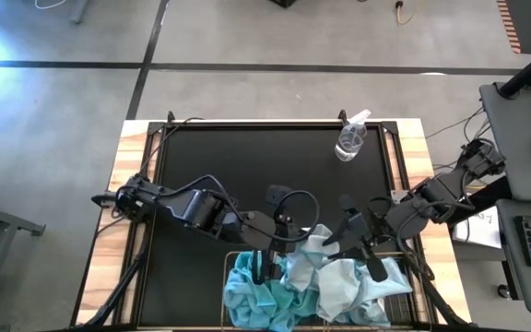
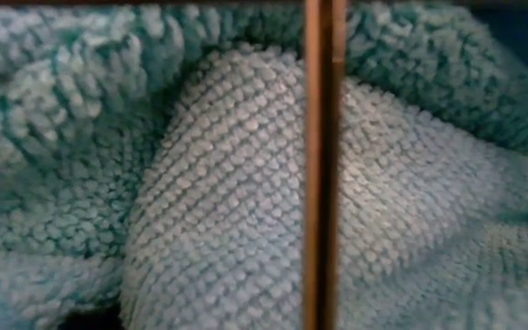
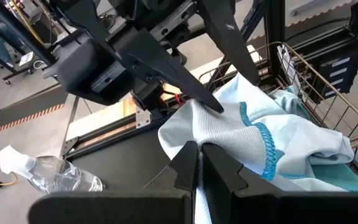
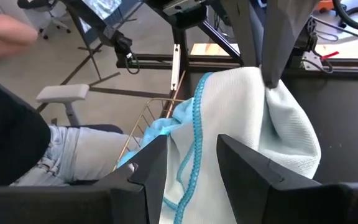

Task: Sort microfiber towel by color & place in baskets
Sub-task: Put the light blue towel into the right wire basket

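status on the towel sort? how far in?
Early. Nothing looks sorted: turquoise and pale towels are mixed in a heap over a wire basket at the table's near edge. In hand: the left end effector is shut on a pale towel, the right end effector open around it. Nearly all sorting remains.

Towels [image 1: 316, 281] in basket [image 1: 229, 293], bottle [image 1: 349, 138] behind.

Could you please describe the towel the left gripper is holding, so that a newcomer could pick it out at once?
Start at the wire basket on the table's near edge, heaped with cloths. Between the two grippers a pale grey-blue towel is lifted above the heap, pinched by the left gripper. Its turquoise stitched edge and smooth weave separate it from the fluffy turquoise towels.
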You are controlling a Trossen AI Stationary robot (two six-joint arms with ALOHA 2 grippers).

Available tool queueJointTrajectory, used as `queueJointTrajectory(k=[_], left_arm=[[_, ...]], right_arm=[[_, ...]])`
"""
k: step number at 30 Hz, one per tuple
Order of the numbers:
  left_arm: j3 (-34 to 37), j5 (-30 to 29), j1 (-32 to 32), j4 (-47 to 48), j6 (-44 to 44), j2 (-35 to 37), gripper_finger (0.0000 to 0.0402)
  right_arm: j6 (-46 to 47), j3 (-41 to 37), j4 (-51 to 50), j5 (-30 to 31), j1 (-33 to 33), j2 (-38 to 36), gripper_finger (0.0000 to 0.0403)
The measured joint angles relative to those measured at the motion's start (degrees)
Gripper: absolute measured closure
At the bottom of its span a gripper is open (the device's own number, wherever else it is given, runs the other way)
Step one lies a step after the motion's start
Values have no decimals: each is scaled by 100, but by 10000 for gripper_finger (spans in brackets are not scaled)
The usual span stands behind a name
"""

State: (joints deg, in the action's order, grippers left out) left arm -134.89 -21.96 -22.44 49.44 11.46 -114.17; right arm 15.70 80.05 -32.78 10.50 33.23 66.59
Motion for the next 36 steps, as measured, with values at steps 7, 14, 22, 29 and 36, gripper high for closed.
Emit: queueJointTrajectory(k=[7, 14, 22, 29, 36], left_arm=[[2, 426, -17, -26, -152, -1, 402], [2, 447, -26, 12, -192, -2, 402], [2, 452, -41, -7, -215, -4, 402], [2, 756, -94, -12, -345, -7, 402], [2, 754, -98, -12, -334, -7, 402]], right_arm=[[-75, 11, 1, 13, -26, -24, 268], [-140, 33, 8, -59, -26, -48, 268], [-183, 33, -47, -194, -26, -46, 268], [-230, 33, -131, -197, -26, -46, 268], [-295, 33, -129, -643, -24, 4, 268]])
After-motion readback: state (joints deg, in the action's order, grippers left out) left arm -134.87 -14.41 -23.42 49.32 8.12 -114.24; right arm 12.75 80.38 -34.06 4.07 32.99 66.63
